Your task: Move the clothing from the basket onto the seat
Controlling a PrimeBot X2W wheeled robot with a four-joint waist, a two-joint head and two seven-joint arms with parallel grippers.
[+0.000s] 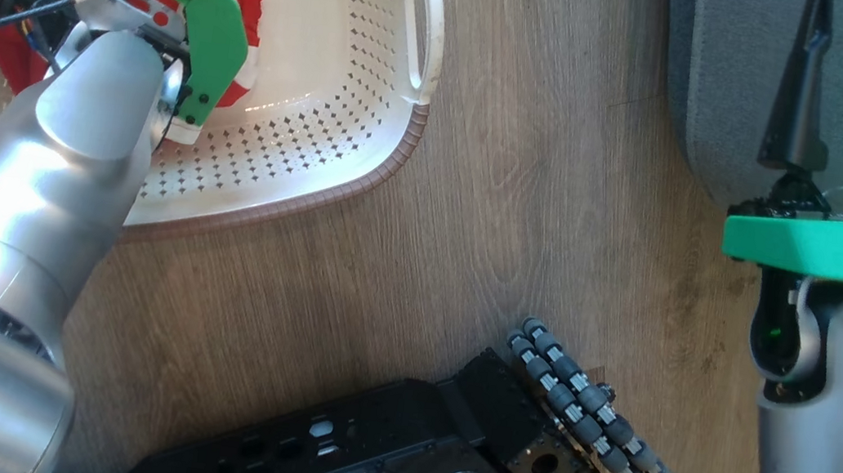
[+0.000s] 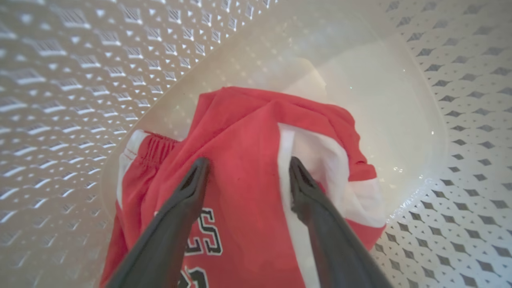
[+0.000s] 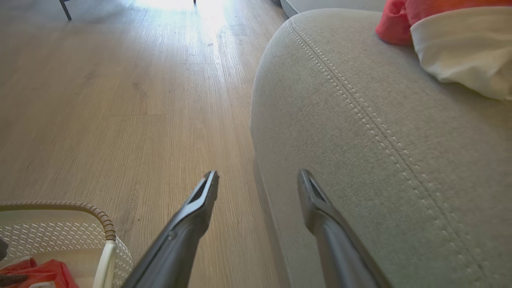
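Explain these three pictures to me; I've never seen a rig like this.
This is a wheeled robot with two arms, each ending in two dark fingers. One picture looks down from its head; the other two look along each wrist's fingers. On the wooden floor stands a cream basket holding red and white clothing. The left gripper is inside the basket, open, fingertips at the cloth, nothing clamped yet. The right gripper is open and empty beside the grey seat, where red and white fabric already lies.
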